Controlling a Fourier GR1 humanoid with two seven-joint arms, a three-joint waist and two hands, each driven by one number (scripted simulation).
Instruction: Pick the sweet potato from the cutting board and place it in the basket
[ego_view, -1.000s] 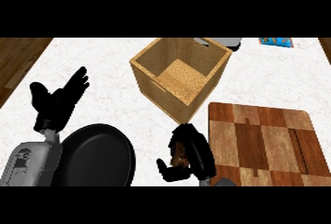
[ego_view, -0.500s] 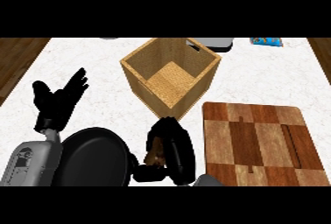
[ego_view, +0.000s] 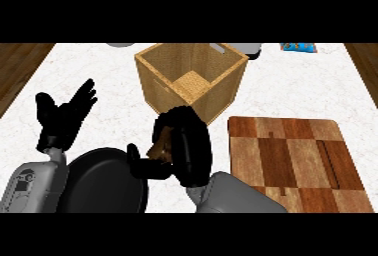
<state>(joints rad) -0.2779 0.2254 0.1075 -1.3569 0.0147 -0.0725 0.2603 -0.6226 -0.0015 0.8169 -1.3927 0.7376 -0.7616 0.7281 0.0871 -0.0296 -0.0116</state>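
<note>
My right hand (ego_view: 184, 150) is curled round the brownish sweet potato (ego_view: 162, 146), of which only a sliver shows between the fingers and thumb. The hand hangs over the white counter just in front of the wooden basket (ego_view: 221, 95), left of the checkered cutting board (ego_view: 295, 155). The basket stands open-topped with its floor showing inside. The board's top is bare. My left hand (ego_view: 63, 117) rests open at the left, fingers up, apart from everything.
A black round pan (ego_view: 103, 180) lies at the lower left, beside my right hand's thumb. Grey items (ego_view: 251, 50) and a blue packet (ego_view: 299, 47) sit at the counter's far edge. Dark wood floor borders the counter on both sides.
My right hand has carried the sweet potato off the cutting board's left side, leftward and forward toward the basket. The left hand has stayed still.
</note>
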